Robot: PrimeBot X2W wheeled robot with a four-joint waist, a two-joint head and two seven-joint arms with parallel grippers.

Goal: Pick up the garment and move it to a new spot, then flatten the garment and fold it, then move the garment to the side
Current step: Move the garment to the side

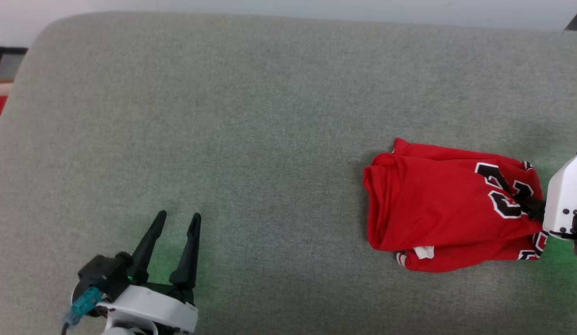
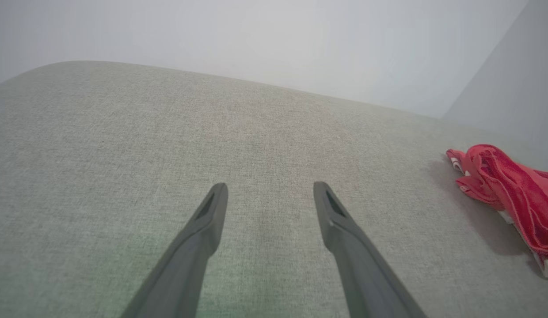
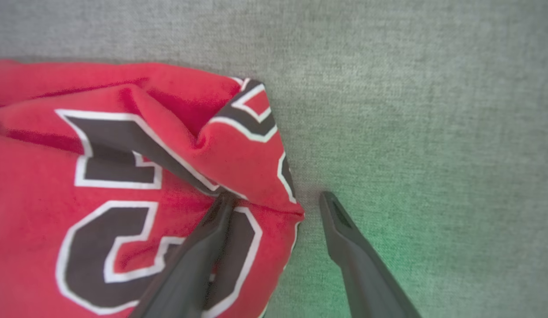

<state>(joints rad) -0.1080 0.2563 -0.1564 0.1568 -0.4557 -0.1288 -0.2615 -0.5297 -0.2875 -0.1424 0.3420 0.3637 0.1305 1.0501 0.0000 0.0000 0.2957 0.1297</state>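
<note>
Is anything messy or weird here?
Yes. The red shirt lies bunched up on the grey cushion, its number creased and a white bit poking out underneath. The right hand straddles its edge, open.

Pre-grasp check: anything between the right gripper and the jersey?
Nothing visible. The right gripper is open at the edge of the jersey: one finger over the printed number, the other over bare grey cushion beside it. The left gripper sits far off, open, over bare cushion.
</note>
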